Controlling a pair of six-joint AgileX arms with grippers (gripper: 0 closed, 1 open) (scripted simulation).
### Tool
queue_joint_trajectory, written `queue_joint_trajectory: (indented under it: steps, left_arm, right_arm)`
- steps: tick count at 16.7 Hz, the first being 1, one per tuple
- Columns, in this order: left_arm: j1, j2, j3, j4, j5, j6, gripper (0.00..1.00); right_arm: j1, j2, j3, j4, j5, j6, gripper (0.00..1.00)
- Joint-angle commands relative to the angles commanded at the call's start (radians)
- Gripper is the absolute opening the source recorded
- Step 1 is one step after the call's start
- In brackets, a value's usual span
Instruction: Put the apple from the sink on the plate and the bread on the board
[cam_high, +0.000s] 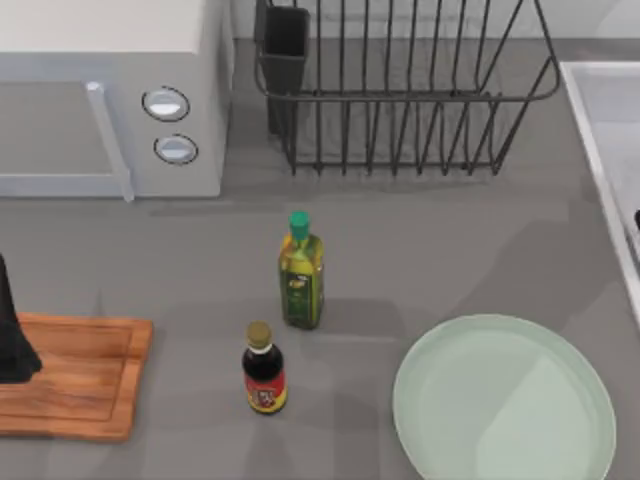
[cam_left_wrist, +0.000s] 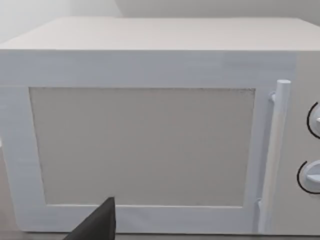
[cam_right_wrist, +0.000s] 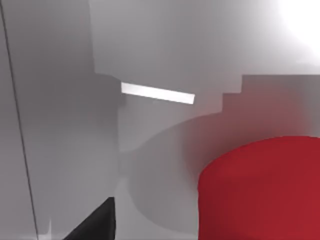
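Round mint-green plate (cam_high: 503, 400) sits empty lower right of the top view, grooved brown wooden board (cam_high: 75, 375) lower left. Right wrist view is right up against the bright red apple (cam_right_wrist: 260, 190); can't tell either gripper's opening.

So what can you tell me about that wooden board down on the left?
The board is a rectangular slab of warm brown wood with rounded corners and a groove running near its edge. It lies flat on the grey table at the top view's left side, running out of the picture there. A dark part of the left arm overlaps its left end. No bread lies on its visible surface.
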Motion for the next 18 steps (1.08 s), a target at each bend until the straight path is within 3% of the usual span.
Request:
queue_joint_trajectory:
  steps: [5,18]
  left_arm:
    - [0.0,0.0,0.0,0.0,0.0,0.0,1.0]
    - [0.0,0.0,0.0,0.0,0.0,0.0,1.0]
  right_arm:
    - [0.0,0.009,-0.008,0.012,0.0,0.0,1.0]
    - [0.0,0.009,-0.008,0.012,0.0,0.0,0.02]
